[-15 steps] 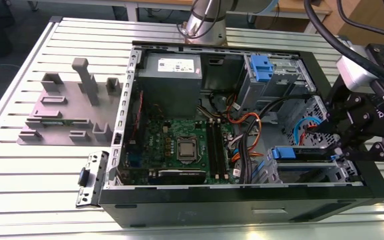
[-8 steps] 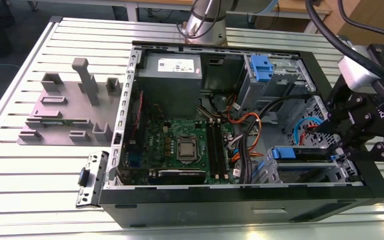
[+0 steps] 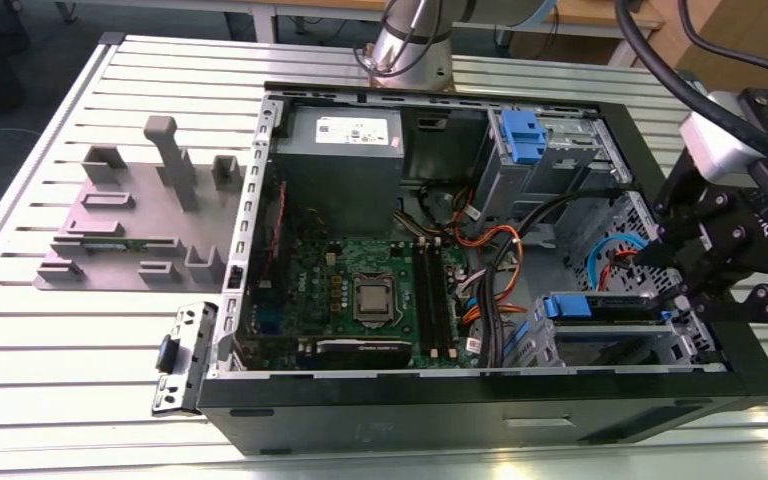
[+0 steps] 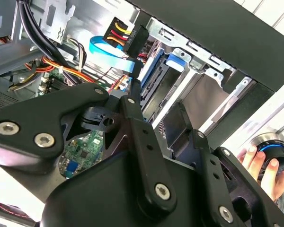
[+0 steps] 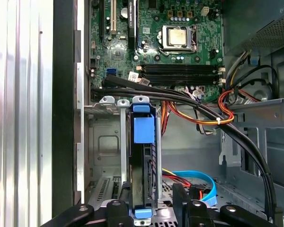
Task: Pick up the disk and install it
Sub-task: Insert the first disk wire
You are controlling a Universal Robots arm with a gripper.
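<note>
Gripper (image 3: 678, 285) sits at the drive cage (image 3: 618, 340) on the exterior view's right side of the open PC case (image 3: 491, 400). In the first wrist view its black fingers (image 5: 125, 201) straddle the near end of the disk (image 5: 144, 165). Can't tell whether they actually clamp it; they are part open.

The disk stands on edge in its blue caddy, inside the metal bay rails (image 5: 123, 142), blue tab toward the motherboard (image 5: 175, 42). In the exterior view it shows as a blue-fronted unit (image 3: 604, 305) in the cage.

Black cable bundle (image 5: 189, 99) and orange wires (image 5: 199, 118) run past the bay. Power supply (image 3: 337, 150) is at the far corner, second blue caddy (image 3: 524, 135) beside it. A hand (image 4: 265, 165) holds a round black-and-blue object outside the case.
</note>
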